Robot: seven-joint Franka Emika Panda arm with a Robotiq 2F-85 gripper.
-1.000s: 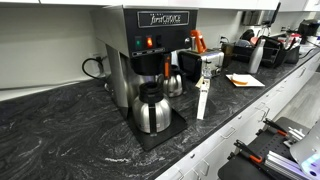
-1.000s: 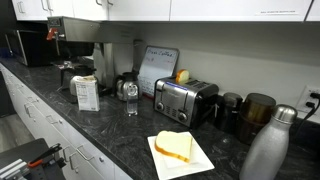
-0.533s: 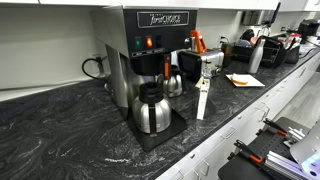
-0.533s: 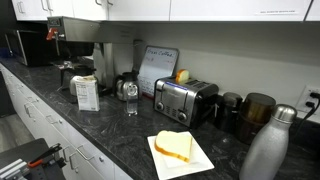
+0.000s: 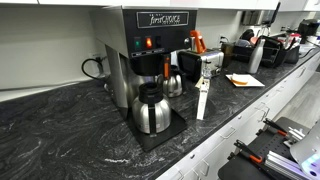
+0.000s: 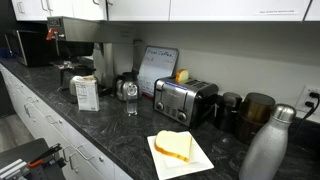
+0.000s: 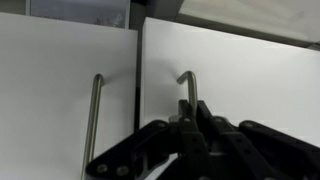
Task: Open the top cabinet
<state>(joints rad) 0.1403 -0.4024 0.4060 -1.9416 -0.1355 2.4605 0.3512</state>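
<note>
In the wrist view two white top cabinet doors fill the frame. The left door (image 7: 50, 100) has a vertical metal bar handle (image 7: 93, 120). The right door (image 7: 250, 90) has a metal handle (image 7: 190, 88) whose lower part runs down between my black fingers. My gripper (image 7: 190, 128) is shut on that right handle. A thin dark gap (image 7: 138, 80) separates the two doors. In an exterior view the white upper cabinets (image 6: 200, 8) run along the top above the counter; my gripper does not show in either exterior view.
Below is a black marbled counter (image 5: 60, 130) with a coffee machine (image 5: 150, 45) and carafe (image 5: 151, 110), a toaster (image 6: 185, 100), a plate with a slice of bread, a steel bottle (image 6: 268, 145) and a small box (image 6: 87, 93).
</note>
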